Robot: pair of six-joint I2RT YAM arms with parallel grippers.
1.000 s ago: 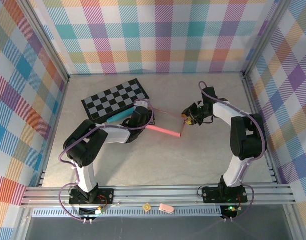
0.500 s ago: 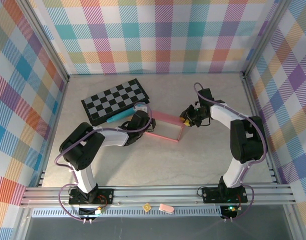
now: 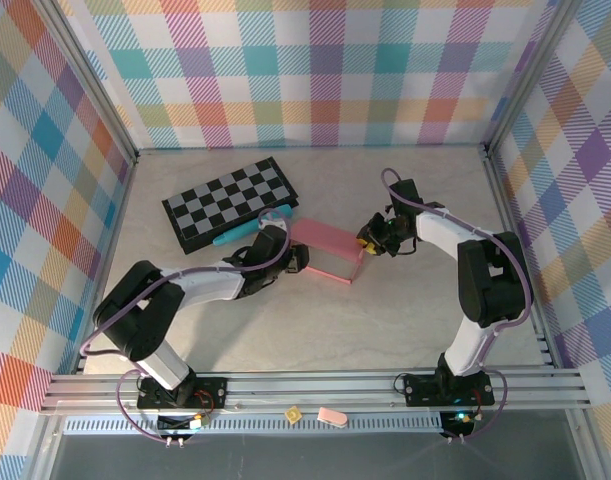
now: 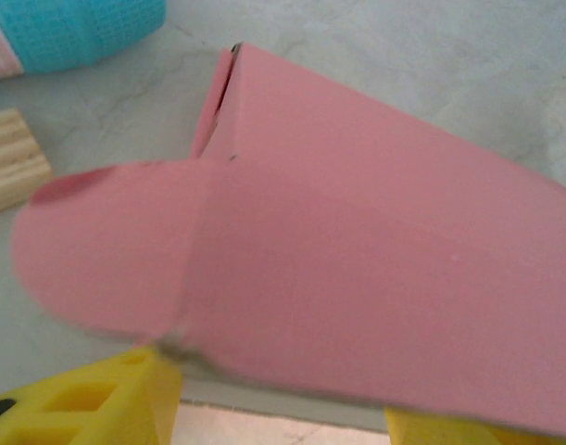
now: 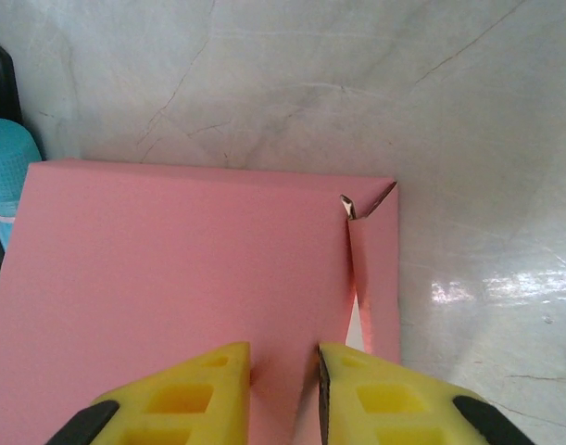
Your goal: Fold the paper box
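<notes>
Box (image 3: pixel 330 248) sits mid-counter (image 3: pixel 285 330), with the checkerboard (image 3: pixel 230 200) and teal bar (image 3: pixel 240 232) off at its ten o'clock, and I'm on it from both sides! My left pincer (image 4: pixel 278 399) is at its nine o'clock end, jaws standing well apart with pink card lying across them; I'd call that loose, nothing clamped. My right pincer (image 5: pixel 284 362) is at the three o'clock edge, jaws drawn narrow with pink card in the gap, but whether they truly bite it I can't tell. Progress looks good: it reads as a still open shape, broad top panel only partly over, sides up. Not finished, I'd say. A rounded tab (image 4: pixel 97 241) pokes out untucked on the left end, and at the right corner a seam gapes with a small ear sticking up. Left to do: tuck those in and press the lid flat.
</notes>
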